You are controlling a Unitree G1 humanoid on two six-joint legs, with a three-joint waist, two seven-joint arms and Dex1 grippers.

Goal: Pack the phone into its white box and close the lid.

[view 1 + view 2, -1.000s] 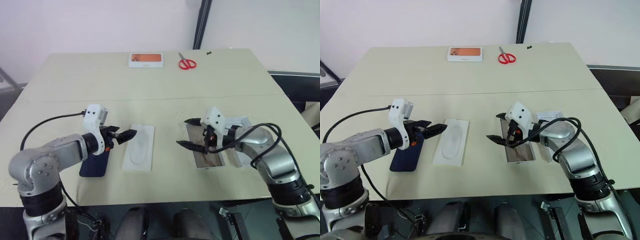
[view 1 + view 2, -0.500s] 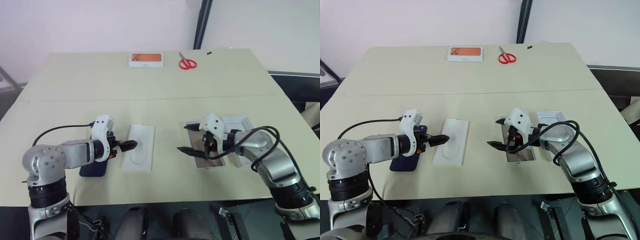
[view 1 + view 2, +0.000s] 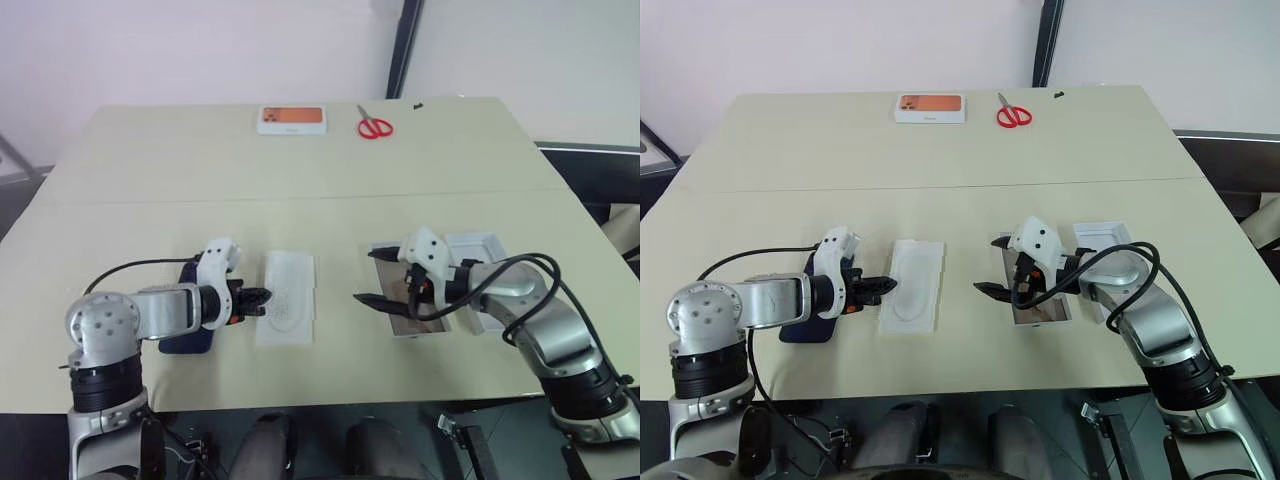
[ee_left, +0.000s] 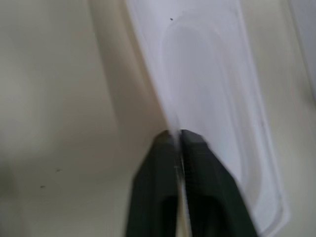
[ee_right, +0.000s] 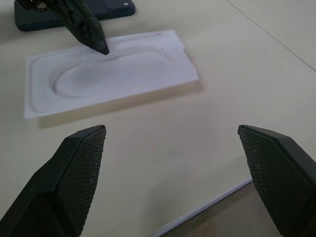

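Observation:
The dark navy phone [image 3: 188, 338] lies flat at the front left, partly hidden under my left arm. Just to its right is a flat white insert card [image 3: 290, 312] with an embossed oblong. My left gripper [image 3: 264, 296] is shut at the card's left edge, with that thin edge running in between the fingertips [image 4: 170, 140]. The white box [image 3: 1045, 314] with its brownish floor sits at the front right, and the lid [image 3: 1100, 238] lies beside it on the right. My right gripper [image 3: 366, 276] hovers open over the box's left end, holding nothing.
A white box printed with an orange picture [image 3: 292, 119] and red scissors [image 3: 374, 126] lie at the table's far edge. A seam crosses the beige table [image 3: 330, 196] from side to side. The front edge runs close below both grippers.
My left gripper has sunk toward the table and shut at the insert card's left edge. The card has shifted slightly to the right. The right arm kept still.

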